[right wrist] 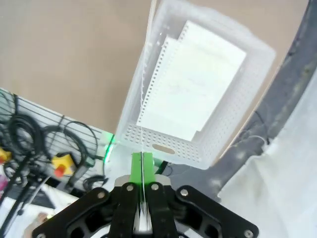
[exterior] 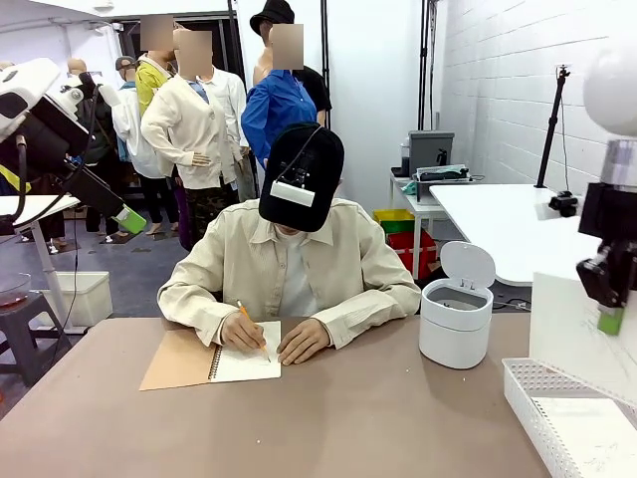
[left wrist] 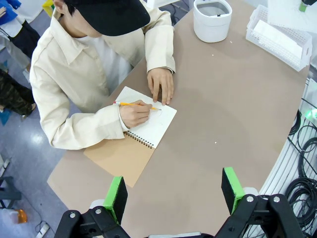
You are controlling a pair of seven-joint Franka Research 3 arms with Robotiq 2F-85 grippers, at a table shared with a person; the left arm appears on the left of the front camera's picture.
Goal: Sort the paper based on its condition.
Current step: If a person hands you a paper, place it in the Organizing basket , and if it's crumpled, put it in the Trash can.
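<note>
My right gripper [exterior: 610, 321] hangs at the table's right side, above the white perforated basket [exterior: 521, 390]. In the right wrist view its green pads [right wrist: 137, 166] are shut on a thin white sheet of paper [right wrist: 146, 74], seen edge-on. From the front the same sheet [exterior: 567, 329] hangs as a broad white panel. More white sheets [right wrist: 193, 84] lie flat in the basket [right wrist: 163, 141]. My left gripper [left wrist: 174, 193] is open and empty, held high over the table's left side [exterior: 129, 219]. Below it a person writes with a pencil [left wrist: 131, 104] on a page of a spiral notebook [left wrist: 153, 126].
A small white bin [exterior: 455, 324] with its lid up stands at the far right, beside the person's elbow. The notebook's brown cover [exterior: 179, 363] is folded out to the left. Cables lie beyond the table's near edge [left wrist: 304, 183].
</note>
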